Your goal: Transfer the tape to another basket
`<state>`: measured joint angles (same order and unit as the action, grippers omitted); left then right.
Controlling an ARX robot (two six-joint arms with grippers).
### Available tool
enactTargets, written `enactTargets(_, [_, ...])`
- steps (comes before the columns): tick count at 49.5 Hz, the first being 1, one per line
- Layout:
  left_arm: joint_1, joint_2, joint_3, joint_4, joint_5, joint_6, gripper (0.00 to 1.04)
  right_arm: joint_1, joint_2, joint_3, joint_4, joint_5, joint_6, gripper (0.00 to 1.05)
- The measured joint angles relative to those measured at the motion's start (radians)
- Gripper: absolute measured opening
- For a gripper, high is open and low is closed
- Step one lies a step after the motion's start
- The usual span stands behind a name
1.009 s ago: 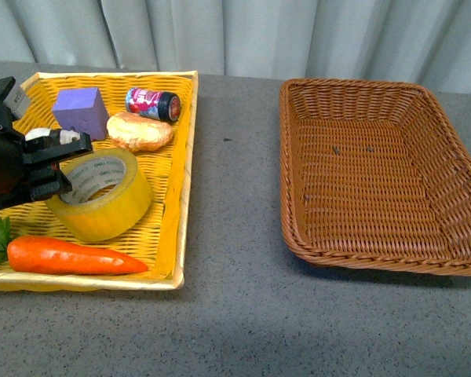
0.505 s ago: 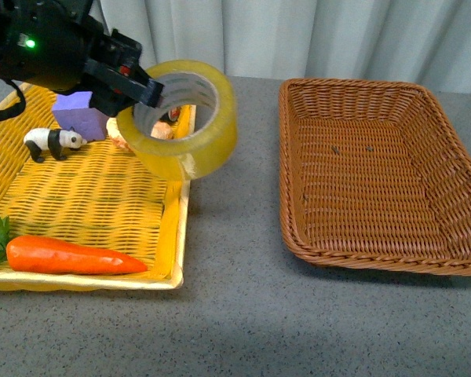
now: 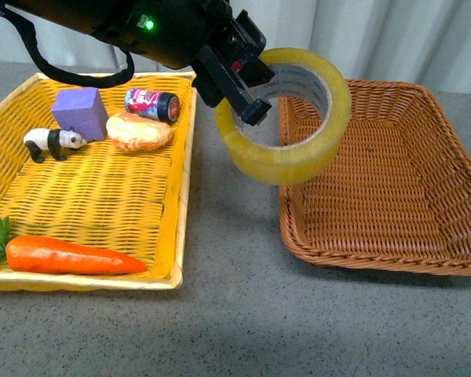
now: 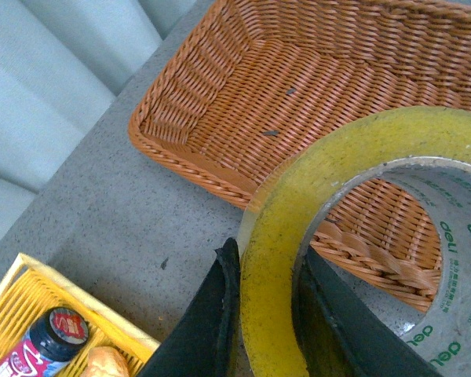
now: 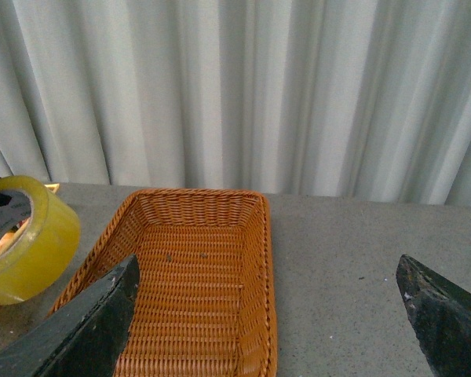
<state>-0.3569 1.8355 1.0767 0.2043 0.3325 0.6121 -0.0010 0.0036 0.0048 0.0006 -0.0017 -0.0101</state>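
**A:** What lies closest to the robot?

**B:** An orange plastic carrot with green leaves (image 3: 74, 257), at the front of the flat yellow woven tray (image 3: 177, 220). Behind it sit a small black-and-white panda figure (image 3: 53, 142), a purple cube (image 3: 80, 111), a golden bread roll (image 3: 140, 131) and a small red can on its side (image 3: 152, 104).

**A:** And the tape?

**B:** The wide roll of translucent yellowish packing tape (image 3: 286, 157) hangs tilted in the air. It is at, perhaps just short of, the left rim of the rectangular brown wicker basket (image 3: 377, 255). The left gripper (image 3: 255, 94) pinches its wall, one finger inside the core and one outside.

**A:** The other claw?

**B:** The right gripper (image 5: 271, 326) is spread wide, holding nothing. A pale pleated curtain (image 3: 392, 39) hangs farthest back.
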Motion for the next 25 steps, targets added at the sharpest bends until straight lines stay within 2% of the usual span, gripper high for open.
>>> enactTargets(6, [-0.001, 0.003, 0.007, -0.029, 0.040, 0.031, 0.16, 0.000, 0.000, 0.000, 0.000, 0.000, 0.000, 0.96])
enactTargets(22, [0.002, 0.003, 0.007, -0.022, 0.037, 0.045, 0.16, 0.000, 0.001, 0.000, -0.001, 0.003, -0.001, 0.96])
enactTargets(23, [0.002, 0.003, 0.007, -0.022, 0.037, 0.045, 0.16, 0.005, 0.005, 0.002, -0.007, 0.018, -0.009, 0.96])
enactTargets(25, [0.002, 0.003, 0.007, -0.022, 0.037, 0.045, 0.16, 0.048, 0.052, 0.040, -0.097, 0.142, -0.056, 0.96])
